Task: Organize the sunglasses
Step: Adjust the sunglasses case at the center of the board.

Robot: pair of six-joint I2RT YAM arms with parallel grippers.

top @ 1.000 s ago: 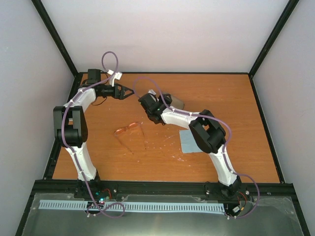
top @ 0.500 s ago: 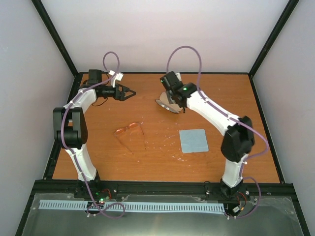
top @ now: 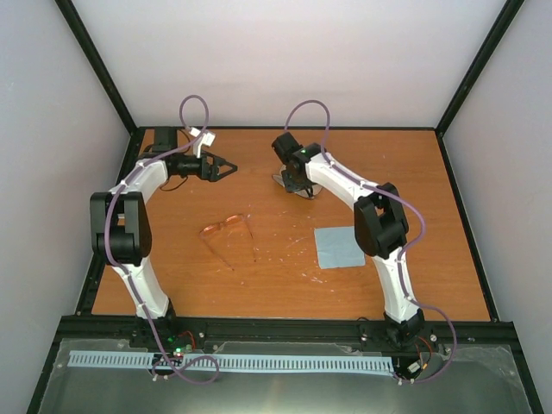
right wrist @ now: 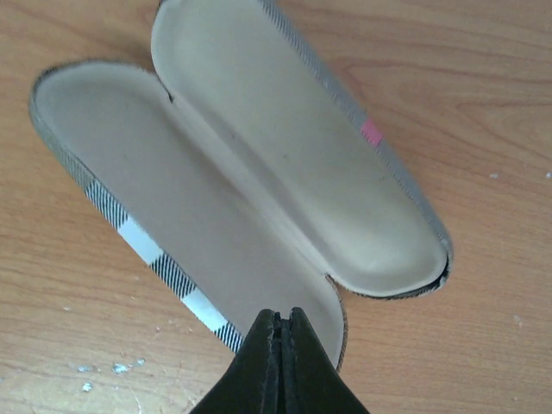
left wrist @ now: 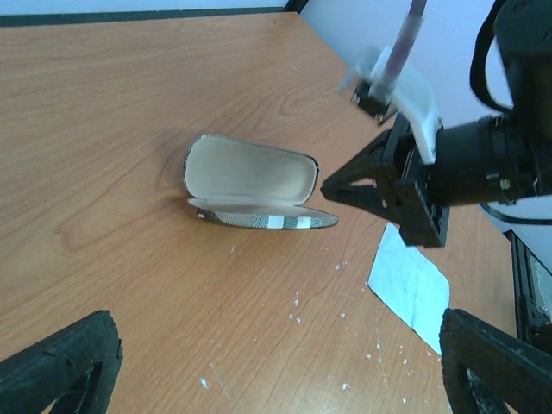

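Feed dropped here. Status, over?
Left pincer open, empty. Right pincer shut, at open case. Sunglasses flat on table, temples unfolded. Nothing blocking them.

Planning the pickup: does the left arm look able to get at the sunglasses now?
Probably yes. The sunglasses lie uncovered on the table, on the left arm's side, nothing between them and the open left gripper.

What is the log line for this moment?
case: open, empty | sunglasses: on table, not held | right gripper: shut, at case rim | left gripper: open, holding nothing | cloth: on table
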